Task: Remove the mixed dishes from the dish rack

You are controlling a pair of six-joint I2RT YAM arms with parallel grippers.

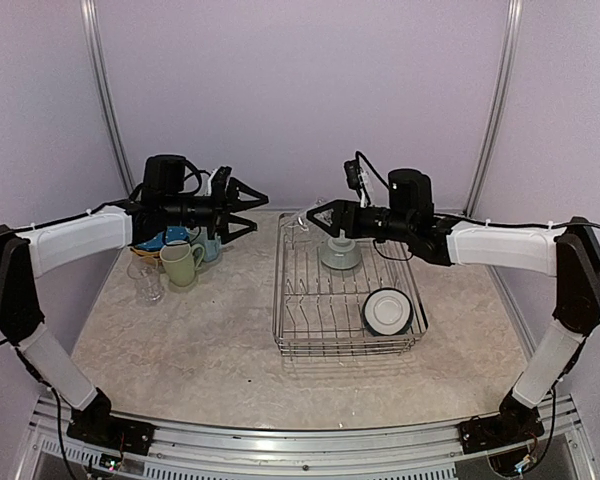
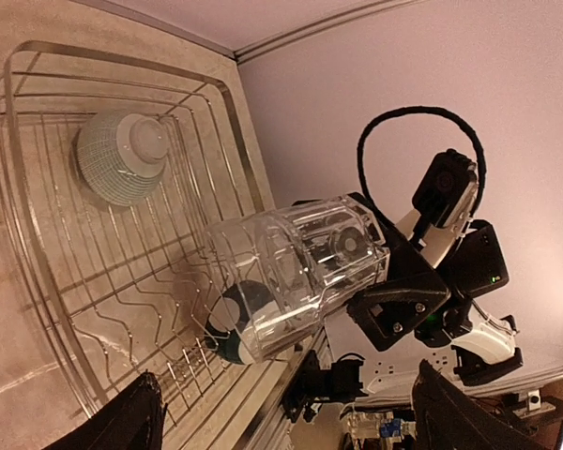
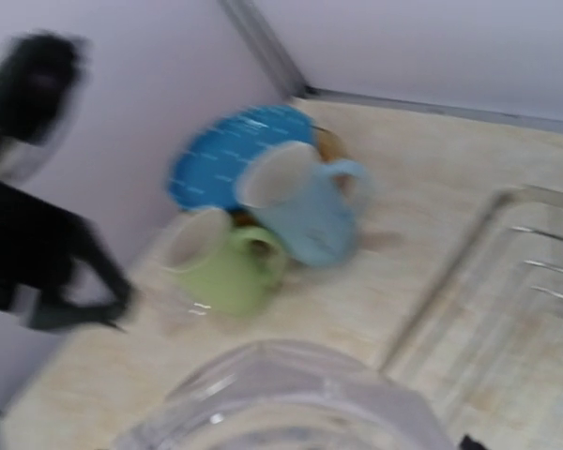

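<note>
Closest to the right wrist lens is the clear glass (image 3: 281, 403), a blurred arc across the bottom of that view. We see the right gripper (image 1: 315, 217) clamped on it. The left wrist view shows the black fingers pinching one end while the rest of the glass juts out free. It hangs in the air over the far left corner of the dish rack (image 1: 278, 300), lying on its side rather than upright. Its long axis seems to run roughly along the right arm's reach, toward the left arm.

We think that heading is what the coming move turns on. The left gripper (image 1: 250, 211) hovers just beyond the rack's left edge, fingers spread wide and holding nothing, and it points at the glass. In its own camera the glass sits between the two fingers. The two grippers are near each other but apart.

The unloaded dishes stand on the table (image 1: 180, 350) further left, under and beside the left arm: the blue plate (image 3: 230, 150), the light blue mug (image 3: 305, 211), the pale green mug (image 3: 225, 267) and a second glass (image 1: 148, 283). So the set-down spot lies leftward of the held glass, and the left arm is far nearer to it. We judge a handover likely, with the left fingers closing across the free end.

An upturned white bowl (image 1: 340, 252) and a dark-edged dish (image 1: 388, 310) sit in the rack, nearer the right arm.
</note>
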